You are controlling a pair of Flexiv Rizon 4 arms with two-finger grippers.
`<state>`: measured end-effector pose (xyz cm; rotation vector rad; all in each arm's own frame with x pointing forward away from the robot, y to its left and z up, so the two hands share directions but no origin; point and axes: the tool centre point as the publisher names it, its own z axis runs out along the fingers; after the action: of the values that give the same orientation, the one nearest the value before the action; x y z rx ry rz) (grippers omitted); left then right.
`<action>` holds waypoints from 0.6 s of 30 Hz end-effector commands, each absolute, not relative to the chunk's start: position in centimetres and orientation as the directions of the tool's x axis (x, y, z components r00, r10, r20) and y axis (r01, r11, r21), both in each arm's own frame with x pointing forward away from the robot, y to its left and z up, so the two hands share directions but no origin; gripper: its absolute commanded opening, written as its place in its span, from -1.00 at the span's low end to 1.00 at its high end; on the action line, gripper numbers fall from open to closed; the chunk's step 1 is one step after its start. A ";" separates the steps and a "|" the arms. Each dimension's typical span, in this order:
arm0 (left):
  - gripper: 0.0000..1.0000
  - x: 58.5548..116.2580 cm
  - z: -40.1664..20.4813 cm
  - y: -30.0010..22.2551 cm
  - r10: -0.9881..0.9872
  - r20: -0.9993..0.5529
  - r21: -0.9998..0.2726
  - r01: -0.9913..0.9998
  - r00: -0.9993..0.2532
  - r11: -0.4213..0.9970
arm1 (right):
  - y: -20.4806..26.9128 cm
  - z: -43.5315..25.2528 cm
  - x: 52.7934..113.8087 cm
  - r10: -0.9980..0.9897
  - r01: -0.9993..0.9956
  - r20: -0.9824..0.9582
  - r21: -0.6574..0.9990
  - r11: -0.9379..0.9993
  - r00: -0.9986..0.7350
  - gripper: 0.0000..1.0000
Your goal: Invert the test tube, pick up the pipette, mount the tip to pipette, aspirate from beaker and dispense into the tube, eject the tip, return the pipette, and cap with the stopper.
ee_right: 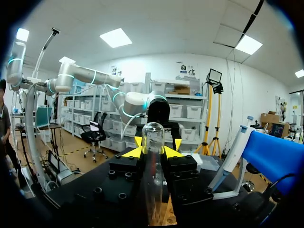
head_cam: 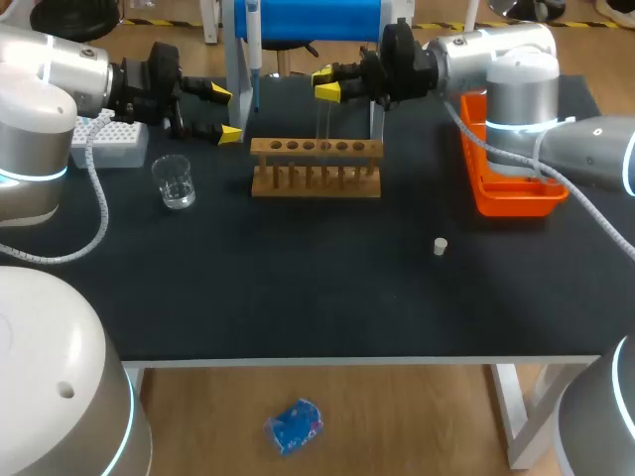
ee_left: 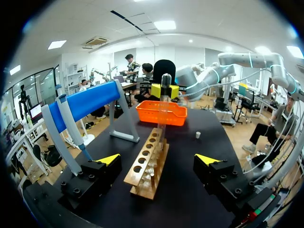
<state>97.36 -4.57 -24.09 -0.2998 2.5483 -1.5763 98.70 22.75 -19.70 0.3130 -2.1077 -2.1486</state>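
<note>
Right gripper [head_cam: 325, 83]: upper centre, clamped on tube [ee_right: 153, 142], which is upright with its rounded end up, above rack [head_cam: 316, 149].
Left gripper [head_cam: 225, 114]: upper left, fingers wide apart, holding nothing.
Beaker [head_cam: 174, 181]: left, near rack.
Pipette [head_cam: 252, 50]: top centre, on blue stand [head_cam: 308, 18].
Stopper [head_cam: 440, 246]: right of centre, on table [head_cam: 298, 297].

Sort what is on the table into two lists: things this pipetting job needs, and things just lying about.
Job: test tube, pipette, tip box, beaker, stopper, wooden rack, blue stand.
Lying about: orange bin.
</note>
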 end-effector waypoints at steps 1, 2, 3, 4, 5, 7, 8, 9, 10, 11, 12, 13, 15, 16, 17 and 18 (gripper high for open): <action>1.00 97.4 -24.1 -4.6 -0.236 -0.006 -0.895 -0.100 -0.972 0.435 | 21.7 -18.4 97.7 -0.215 -0.040 -0.042 0.999 -0.014 -0.976 -1.00; 1.00 97.4 -24.1 -4.6 -0.236 -0.006 -0.895 -0.100 -0.972 0.435 | 21.5 -18.0 97.5 -0.216 -0.022 -0.025 1.000 -0.015 -0.976 -1.00; 1.00 97.4 -24.1 -4.6 -0.236 -0.006 -0.895 -0.100 -0.972 0.435 | 21.4 -17.7 97.2 -0.218 -0.004 -0.006 1.000 -0.013 -0.976 -1.00; 1.00 97.4 -24.1 -4.6 -0.236 -0.006 -0.895 -0.100 -0.972 0.435 | 21.3 -17.4 96.9 -0.222 0.027 0.022 0.999 -0.022 -0.975 -1.00; 1.00 97.4 -24.1 -4.6 -0.236 -0.006 -0.895 -0.100 -0.972 0.435 | 21.2 -17.2 96.8 -0.219 0.058 0.051 0.998 -0.030 -0.974 -1.00; 1.00 97.0 -23.4 -4.8 -0.222 -0.123 -0.896 0.012 -0.967 0.444 | 20.8 -16.8 96.2 -0.214 0.145 0.136 0.989 -0.025 -0.967 -1.00; 1.00 96.4 -22.8 -5.0 -0.188 -0.239 -0.878 0.129 -0.953 0.461 | 20.5 -16.7 95.9 -0.218 0.191 0.177 0.980 -0.048 -0.960 -1.00; 1.00 95.6 -22.4 -5.3 -0.149 -0.347 -0.849 0.243 -0.926 0.469 | 20.3 -16.5 95.7 -0.212 0.233 0.221 0.972 -0.035 -0.952 -1.00; 1.00 94.8 -22.0 -5.7 -0.124 -0.423 -0.813 0.316 -0.897 0.489 | 20.0 -16.5 95.4 -0.221 0.279 0.267 0.960 -0.024 -0.938 -1.00; 1.00 94.2 -21.6 -6.0 -0.105 -0.463 -0.796 0.361 -0.880 0.486 | 19.8 -16.3 94.9 -0.231 0.319 0.303 0.947 -0.031 -0.924 -1.00; 1.00 93.7 -21.3 -6.2 -0.105 -0.479 -0.795 0.381 -0.871 0.472 | 19.5 -16.2 94.5 -0.233 0.358 0.346 0.934 -0.011 -0.909 -1.00; 1.00 93.3 -20.9 -6.5 -0.098 -0.497 -0.785 0.398 -0.862 0.475 | 19.2 -16.0 94.1 -0.257 0.423 0.402 0.905 -0.031 -0.879 -1.00; 1.00 92.7 -20.4 -7.1 -0.094 -0.504 -0.763 0.392 -0.859 0.513 | 18.8 -15.4 93.3 -0.271 0.509 0.480 0.860 -0.044 -0.834 -1.00; 1.00 92.7 -20.4 -7.1 -0.094 -0.504 -0.763 0.392 -0.859 0.513 | 18.8 -15.4 93.3 -0.271 0.509 0.480 0.860 -0.044 -0.834 -1.00; 1.00 92.7 -20.4 -7.1 -0.094 -0.504 -0.763 0.392 -0.859 0.513 | 18.8 -15.4 93.3 -0.271 0.509 0.480 0.860 -0.044 -0.834 -1.00; 1.00 92.7 -20.4 -7.1 -0.094 -0.504 -0.763 0.392 -0.859 0.513 | 18.8 -15.4 93.3 -0.271 0.509 0.480 0.860 -0.044 -0.834 -1.00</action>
<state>94.26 -7.16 -20.34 0.1202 2.4057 -1.4336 93.90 19.09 -15.40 -0.1711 -1.7725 -1.9631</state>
